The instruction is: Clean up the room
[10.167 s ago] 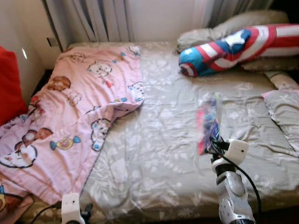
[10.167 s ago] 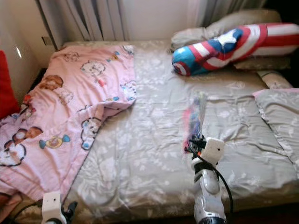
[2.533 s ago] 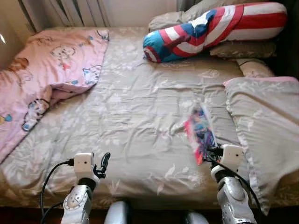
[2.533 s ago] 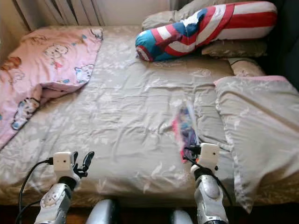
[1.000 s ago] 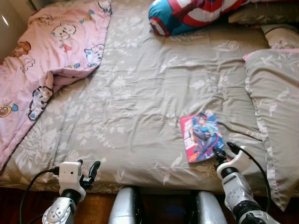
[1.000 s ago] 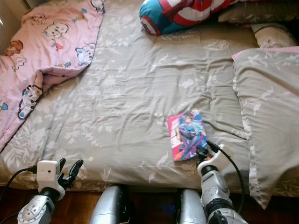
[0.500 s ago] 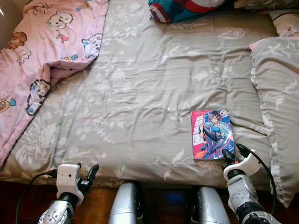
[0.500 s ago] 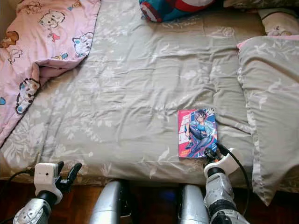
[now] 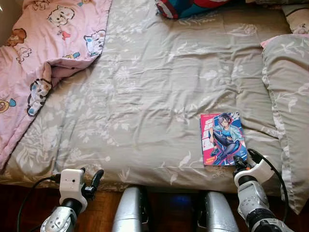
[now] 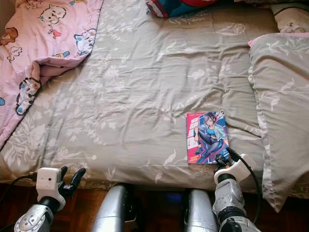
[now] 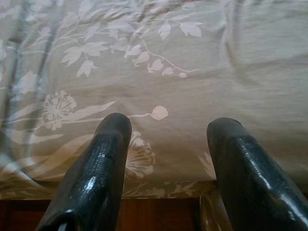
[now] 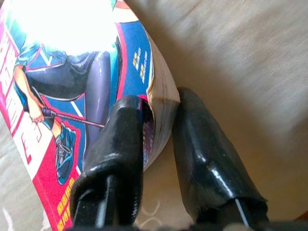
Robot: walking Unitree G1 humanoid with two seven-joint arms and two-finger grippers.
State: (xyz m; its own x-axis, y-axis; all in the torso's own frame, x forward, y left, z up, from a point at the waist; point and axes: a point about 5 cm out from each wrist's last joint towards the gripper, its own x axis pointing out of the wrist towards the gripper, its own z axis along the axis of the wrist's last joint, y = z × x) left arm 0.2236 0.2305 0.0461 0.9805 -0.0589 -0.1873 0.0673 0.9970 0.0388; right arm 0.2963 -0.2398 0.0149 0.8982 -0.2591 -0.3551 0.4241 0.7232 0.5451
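Your right tool (image 12: 156, 144) clamps book (image 9: 222, 138) corner; book flat on bed (image 9: 154, 87) at 4 o'clock. Left tool (image 11: 166, 159) spread wide, holding nothing, at 7 o'clock bed edge.

Head stereo pair looks down on bed (image 9: 145, 96); wrist cameras close, facing bedding.

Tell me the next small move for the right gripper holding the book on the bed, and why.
Probably open the right gripper. The comic book already lies flat on the grey bedspread, yet the gripper pinches its near corner, one finger on the cover, so letting go should leave it there.
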